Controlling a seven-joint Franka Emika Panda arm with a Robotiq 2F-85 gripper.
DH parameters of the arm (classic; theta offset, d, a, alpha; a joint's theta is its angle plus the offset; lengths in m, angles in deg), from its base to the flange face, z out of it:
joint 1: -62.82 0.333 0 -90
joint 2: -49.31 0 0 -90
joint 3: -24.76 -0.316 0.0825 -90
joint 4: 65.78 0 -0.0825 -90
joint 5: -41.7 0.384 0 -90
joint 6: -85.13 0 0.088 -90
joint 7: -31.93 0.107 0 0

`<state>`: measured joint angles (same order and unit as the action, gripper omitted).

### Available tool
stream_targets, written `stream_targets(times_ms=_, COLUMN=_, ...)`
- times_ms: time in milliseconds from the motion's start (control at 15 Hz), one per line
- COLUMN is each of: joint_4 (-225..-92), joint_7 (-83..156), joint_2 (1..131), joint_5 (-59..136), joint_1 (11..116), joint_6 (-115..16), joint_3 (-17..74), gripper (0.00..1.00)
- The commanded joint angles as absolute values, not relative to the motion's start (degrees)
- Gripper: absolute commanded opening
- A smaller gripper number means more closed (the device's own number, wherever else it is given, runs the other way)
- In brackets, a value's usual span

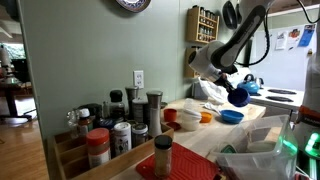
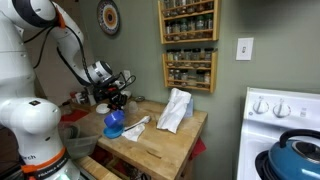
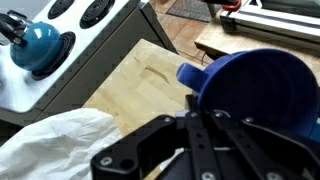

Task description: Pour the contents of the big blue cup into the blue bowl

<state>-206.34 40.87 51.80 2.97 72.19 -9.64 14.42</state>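
My gripper (image 1: 229, 86) is shut on the big blue cup (image 1: 238, 97), a dark blue tumbler that I hold tilted just above the blue bowl (image 1: 231, 116). In an exterior view the gripper (image 2: 113, 101) holds the cup (image 2: 113, 118) directly over the bowl (image 2: 116, 131) at the near end of the wooden counter. In the wrist view the cup (image 3: 255, 95) fills the right side above the black fingers (image 3: 215, 125). A bright blue piece of the bowl (image 3: 190, 74) shows beside it. The cup's contents are not visible.
A light blue kettle (image 3: 38, 45) sits on the white stove (image 2: 285, 110). A white plastic bag (image 2: 176, 108) lies on the wooden counter (image 2: 160, 140). Orange vessels (image 1: 206, 117) stand next to the bowl. Spice jars (image 1: 120, 125) crowd the foreground, and a spice rack (image 2: 188, 45) hangs on the wall.
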Motion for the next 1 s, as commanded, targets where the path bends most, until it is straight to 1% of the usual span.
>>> stream_targets(times_ms=0, joint_4=-203.51, joint_7=45.15, joint_2=56.11, joint_5=1.03, joint_1=73.96, joint_6=-4.22, joint_3=13.65, gripper=0.01)
stream_targets(times_ms=933, joint_4=-196.65, joint_7=50.66, joint_2=64.81, joint_5=0.75, joint_1=78.68, joint_6=10.46, joint_3=12.64, gripper=0.01)
